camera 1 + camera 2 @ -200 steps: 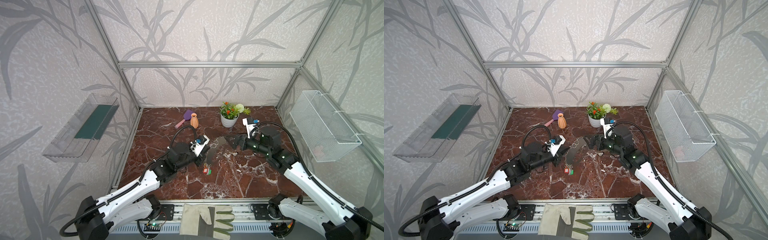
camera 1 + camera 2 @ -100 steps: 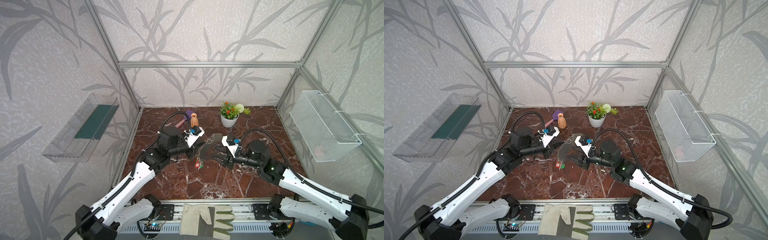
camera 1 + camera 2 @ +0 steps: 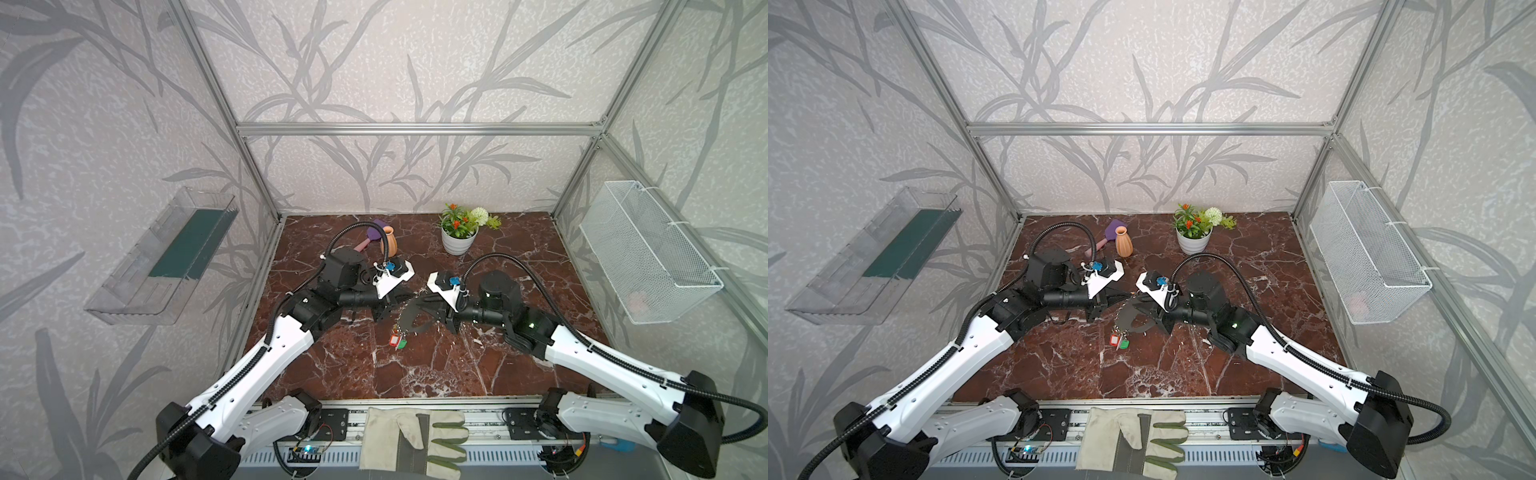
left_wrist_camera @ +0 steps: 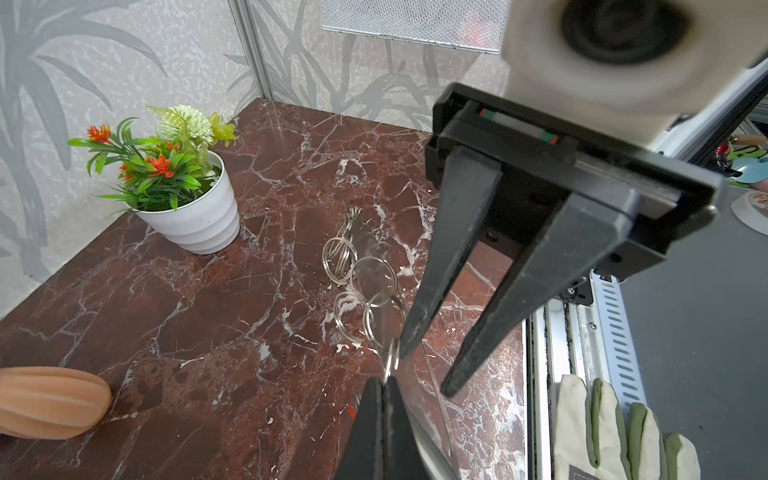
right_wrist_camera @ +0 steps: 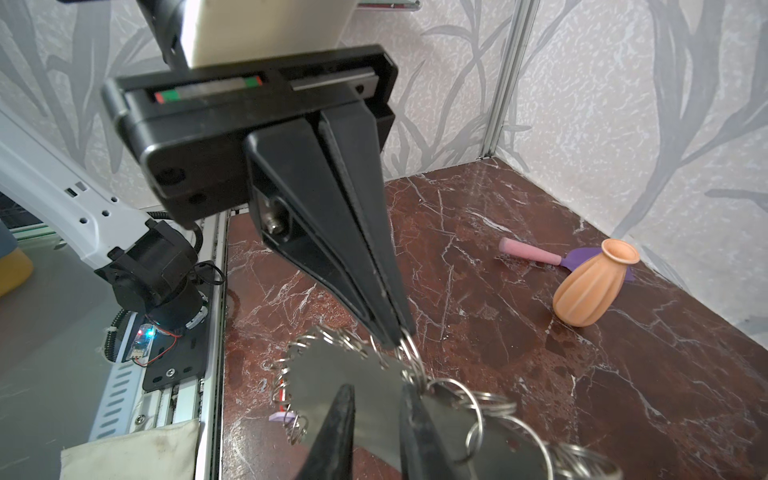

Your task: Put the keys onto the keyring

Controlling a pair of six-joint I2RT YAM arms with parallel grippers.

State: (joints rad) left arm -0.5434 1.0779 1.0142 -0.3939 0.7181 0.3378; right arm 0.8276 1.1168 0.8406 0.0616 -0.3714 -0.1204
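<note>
The keyring (image 3: 409, 322) is hanging mid-air btwn the two arms, tilted, over the middle of the marble table (image 3: 365, 370). L gripper (image 5: 395, 334) is pinching one small split ring (image 5: 411, 351) on its edge, jaws pressed fully together on it. R gripper (image 4: 428, 370) is sitting on the opposite side, jaws standing narrow w/ a slim gap, and the keyring's thin edge is running btwn the tips. Can't tell if they're actually gripping it. The keys (image 3: 397, 341), red & green tags showing, are dangling under the keyring in both top views. A lilac tag (image 5: 279, 415) is peeking out behind it.
</note>
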